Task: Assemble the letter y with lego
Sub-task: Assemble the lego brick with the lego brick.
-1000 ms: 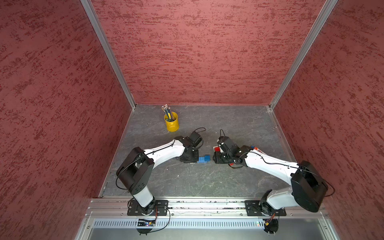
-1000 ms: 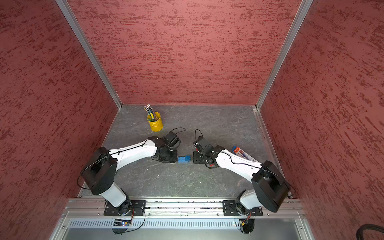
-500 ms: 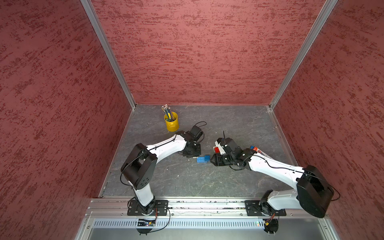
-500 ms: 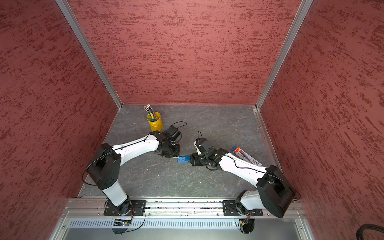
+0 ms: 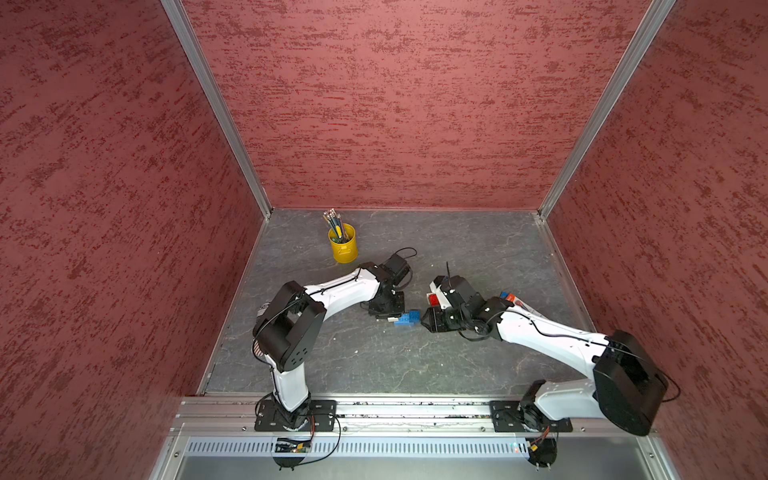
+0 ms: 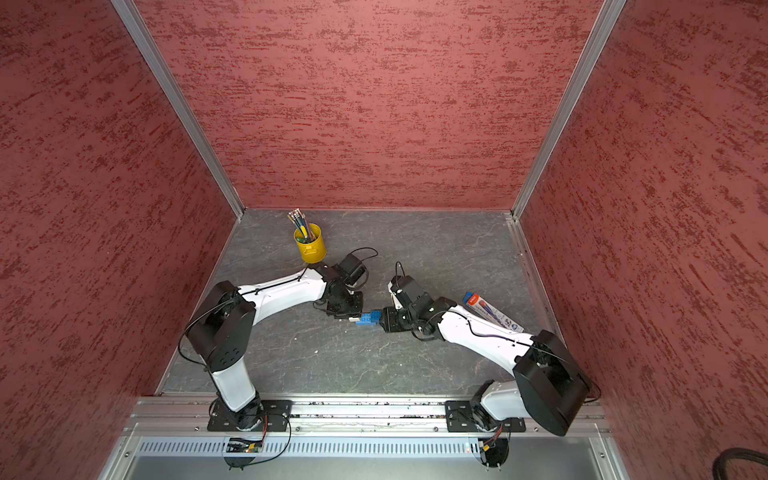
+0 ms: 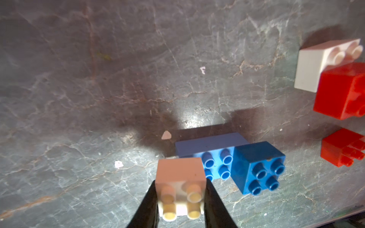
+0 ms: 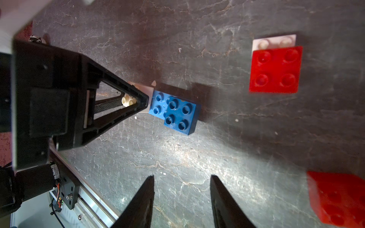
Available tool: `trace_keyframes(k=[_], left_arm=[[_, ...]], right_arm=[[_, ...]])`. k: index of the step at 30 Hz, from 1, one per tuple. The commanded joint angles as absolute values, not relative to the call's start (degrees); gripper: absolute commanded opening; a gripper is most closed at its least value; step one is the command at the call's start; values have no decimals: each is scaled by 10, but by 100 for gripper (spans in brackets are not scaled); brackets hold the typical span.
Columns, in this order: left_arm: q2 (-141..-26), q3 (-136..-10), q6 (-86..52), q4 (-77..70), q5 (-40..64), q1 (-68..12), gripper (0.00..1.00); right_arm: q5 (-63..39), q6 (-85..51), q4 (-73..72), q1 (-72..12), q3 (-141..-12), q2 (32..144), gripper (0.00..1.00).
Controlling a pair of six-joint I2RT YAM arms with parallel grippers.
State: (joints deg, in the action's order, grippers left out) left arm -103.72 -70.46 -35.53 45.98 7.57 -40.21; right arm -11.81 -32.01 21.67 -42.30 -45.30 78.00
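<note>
In a top view the left arm [image 5: 345, 289] reaches in from its base, elbow raised and wrist bent down, with the left gripper [image 5: 388, 316] low over the table [image 5: 374, 365]. The right arm [image 5: 540, 332] stretches in lower, and the right gripper [image 5: 424, 319] faces the other across the blue bar [image 5: 405, 321]. A pack [image 5: 517, 301] lies behind the right arm; its print is too small to read.

From the left wrist, the left gripper [image 7: 180, 195] is clamped on a white brick [image 7: 179, 175] at one end of the blue bar [image 7: 215, 158]. Whether the brick is seated on the studs cannot be told. A small blue brick [image 7: 258, 167] sits square on the other end. A red brick [image 7: 341, 92] lies apart from them.

From the right wrist, the right gripper [image 8: 182, 177] has its jaws apart with nothing between them, short of the small blue brick [image 8: 180, 116].
</note>
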Motion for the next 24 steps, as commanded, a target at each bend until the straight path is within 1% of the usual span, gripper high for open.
trace_keyframes(k=[1, 11, 16, 24], left_arm=[[-1055, -716, -354, 470, 74, -406, 25], [-1080, -731, -357, 505, 30, -413, 20], [-1088, -742, -359, 521, 12, -419, 20], [-1119, -756, -375, 527, -5, -439, 10]], right_arm=[[-107, -309, 212, -421, -456, 784, 49], [-103, -307, 216, -421, -459, 780, 48], [-103, -308, 212, -421, -458, 782, 48], [-92, -306, 219, -421, -458, 780, 48]])
